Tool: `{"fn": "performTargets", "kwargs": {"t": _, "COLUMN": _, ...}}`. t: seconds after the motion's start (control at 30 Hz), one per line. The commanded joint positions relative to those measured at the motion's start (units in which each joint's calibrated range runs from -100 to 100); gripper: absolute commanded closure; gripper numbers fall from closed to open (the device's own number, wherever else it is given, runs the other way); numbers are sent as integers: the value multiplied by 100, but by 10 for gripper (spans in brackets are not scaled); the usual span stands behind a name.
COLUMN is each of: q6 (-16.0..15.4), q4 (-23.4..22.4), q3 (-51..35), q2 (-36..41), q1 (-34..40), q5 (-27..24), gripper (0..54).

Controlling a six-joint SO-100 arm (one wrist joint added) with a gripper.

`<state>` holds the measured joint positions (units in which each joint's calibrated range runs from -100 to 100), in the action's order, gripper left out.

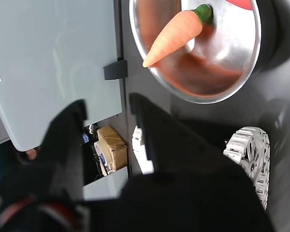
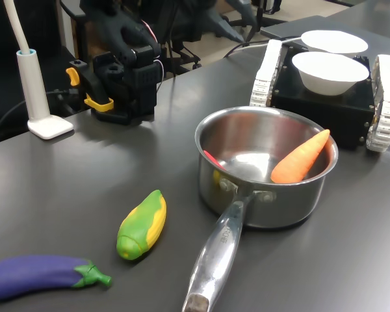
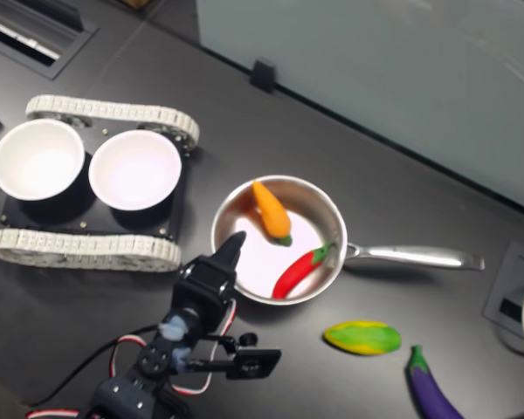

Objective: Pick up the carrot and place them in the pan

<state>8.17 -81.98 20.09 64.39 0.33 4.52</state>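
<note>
In the wrist view, the carrot (image 1: 176, 35) lies inside the pan (image 1: 232, 72), its pointed tip resting on the rim and its green stem end toward the middle. The hand (image 1: 108, 130) shows as two dark blurred fingers spread apart with nothing between them, well short of the pan. A white tracked wheel (image 1: 249, 154) sits nearby.

In the first exterior view, the carrot (image 2: 301, 156) leans against the pan's (image 2: 247, 188) inner wall on the first exterior view's right, tip up near the rim. A corn (image 2: 143, 224) and an eggplant (image 2: 42, 275) lie on the dark surface (image 2: 84, 175) to the first exterior view's left of the pan handle.

In the second exterior view, the carrot (image 3: 272, 212) rests in the pan (image 3: 236, 214) beside a red pepper (image 3: 299, 271). The hand (image 3: 230, 248) hangs over the pan's rim, holding nothing. Two white bowls (image 3: 133, 169) sit on a tracked base.
</note>
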Motion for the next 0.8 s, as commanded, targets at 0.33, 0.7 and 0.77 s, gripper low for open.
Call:
{"fn": "performTargets", "kwargs": {"t": 0.33, "q6": 6, "q4": -506, "q3": 313, "q2": 1916, "q1": 689, "q5": -166, "gripper": 536}}
{"fn": "performTargets", "kwargs": {"t": 0.7, "q6": 6, "q4": -668, "q3": 1803, "q2": 2903, "q1": 609, "q5": -166, "gripper": 536}}
{"fn": "performTargets", "kwargs": {"t": 0.77, "q6": 6, "q4": -676, "q3": 2112, "q2": 3021, "q1": 529, "q5": -166, "gripper": 536}}
